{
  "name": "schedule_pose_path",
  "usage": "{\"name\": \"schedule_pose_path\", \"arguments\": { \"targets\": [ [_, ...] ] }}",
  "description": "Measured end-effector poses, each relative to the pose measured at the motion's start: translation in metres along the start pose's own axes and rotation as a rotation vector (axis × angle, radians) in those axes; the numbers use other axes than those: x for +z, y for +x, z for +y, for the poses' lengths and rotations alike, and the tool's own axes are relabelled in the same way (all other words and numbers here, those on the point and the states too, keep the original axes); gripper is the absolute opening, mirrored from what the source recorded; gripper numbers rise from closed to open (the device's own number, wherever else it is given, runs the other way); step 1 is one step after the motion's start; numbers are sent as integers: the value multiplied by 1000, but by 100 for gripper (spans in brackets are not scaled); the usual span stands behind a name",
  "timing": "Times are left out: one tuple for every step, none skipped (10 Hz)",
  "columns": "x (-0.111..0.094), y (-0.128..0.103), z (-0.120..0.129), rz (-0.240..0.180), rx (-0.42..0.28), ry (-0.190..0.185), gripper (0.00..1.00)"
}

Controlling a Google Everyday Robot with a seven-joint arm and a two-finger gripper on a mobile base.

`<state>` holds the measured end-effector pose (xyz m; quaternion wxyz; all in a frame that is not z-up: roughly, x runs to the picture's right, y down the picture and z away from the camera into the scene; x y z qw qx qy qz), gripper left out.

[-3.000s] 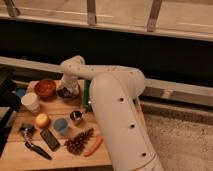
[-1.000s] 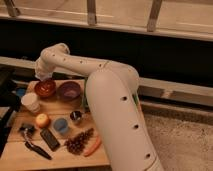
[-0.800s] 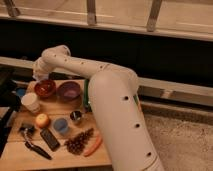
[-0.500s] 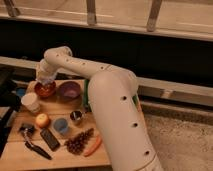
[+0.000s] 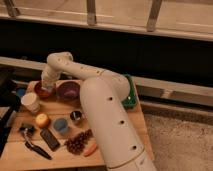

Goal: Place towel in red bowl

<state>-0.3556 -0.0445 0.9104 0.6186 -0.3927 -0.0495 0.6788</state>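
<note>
Claw (image 5: 45,88) low over red bowl (image 5: 41,93)

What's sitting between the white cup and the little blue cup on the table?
In the camera view, an orange fruit lies between the white cup and the blue cup. The gripper is farther back, over the red bowl.

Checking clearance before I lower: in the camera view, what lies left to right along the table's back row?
Red bowl with the gripper over it → purple bowl → green object at the table's right edge.
</note>
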Motion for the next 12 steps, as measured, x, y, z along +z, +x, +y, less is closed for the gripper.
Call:
{"name": "schedule_pose_path", "arguments": {
  "targets": [
    [1,-1,-5,3,11,5,51],
    [1,0,-7,2,18,9,57],
    [-1,2,-9,-8,29,9,61],
    [-4,1,-12,-19,35,9,61],
    [-5,0,-15,-23,36,13,61],
    [-3,2,-12,-20,34,10,61],
    [-3,2,-12,-19,34,9,61],
    [-4,1,-14,-20,35,10,61],
    [-5,0,-14,-22,36,10,61],
    [-5,0,-13,-22,35,9,61],
    [-4,1,-11,-21,33,9,61],
    [-4,1,-11,-21,33,9,61]
  ]
}}
